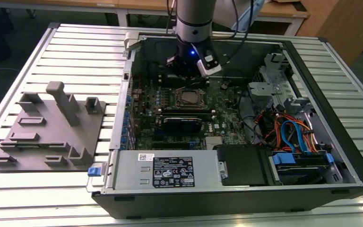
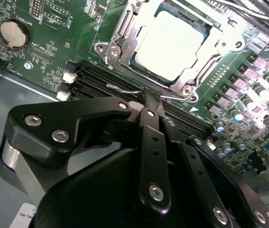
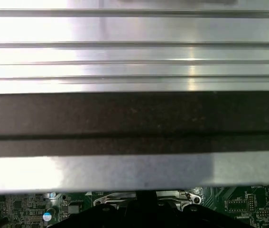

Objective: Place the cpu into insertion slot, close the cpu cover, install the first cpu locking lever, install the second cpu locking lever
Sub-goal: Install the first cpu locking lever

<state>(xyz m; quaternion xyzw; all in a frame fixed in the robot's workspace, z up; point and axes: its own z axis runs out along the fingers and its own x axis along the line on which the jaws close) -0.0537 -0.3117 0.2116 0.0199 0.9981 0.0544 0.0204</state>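
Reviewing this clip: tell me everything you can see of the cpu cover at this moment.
The cpu cover is a thin silvery metal frame with a square cut-out, lying flat and closed over the cpu, whose pale metal top shows through the opening. It sits on the green motherboard, with screws at its corners. A thin wire lever runs along its edge nearest the gripper, which hangs just beside that lever. In the exterior view, the cover lies below the arm.

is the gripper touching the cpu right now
Apart. In the second wrist view the gripper ends by the memory slots, with the socket frame between it and the cpu.
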